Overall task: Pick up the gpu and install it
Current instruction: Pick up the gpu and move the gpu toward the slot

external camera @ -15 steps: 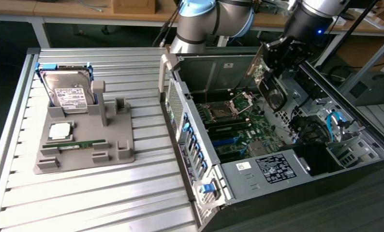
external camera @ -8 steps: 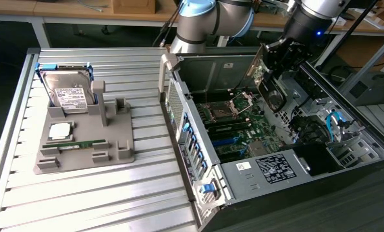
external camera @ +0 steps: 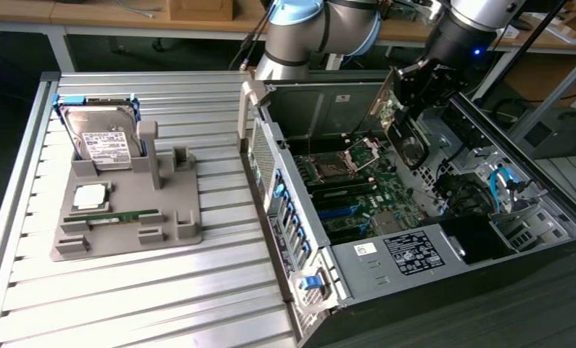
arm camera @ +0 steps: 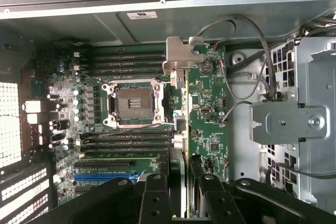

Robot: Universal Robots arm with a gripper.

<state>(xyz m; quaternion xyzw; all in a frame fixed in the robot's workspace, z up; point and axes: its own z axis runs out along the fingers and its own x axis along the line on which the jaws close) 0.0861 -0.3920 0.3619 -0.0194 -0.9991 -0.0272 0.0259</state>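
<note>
Both fingers (arm camera: 156, 195) of the gripper (arm camera: 181, 195) are clamped on the gpu (arm camera: 180, 129), one on each face. The card hangs edge-on inside the open computer case (external camera: 317, 109), above the motherboard (arm camera: 210, 114) and not seated. Its metal end bracket (arm camera: 181, 56) lies toward the case wall with the white label (arm camera: 142, 15), just beside the CPU socket (arm camera: 131, 103).

As held, the card's long edge looks crosswise to the blue slot (arm camera: 100, 176). To do this step well, I judge that the edge must lie along its slot and the bracket must meet the case's rear opening before any downward press — a tilted card could jam.

The card's connector edge is hidden beneath it, and the gripper covers the board below — which slot is meant I cannot tell.
</note>
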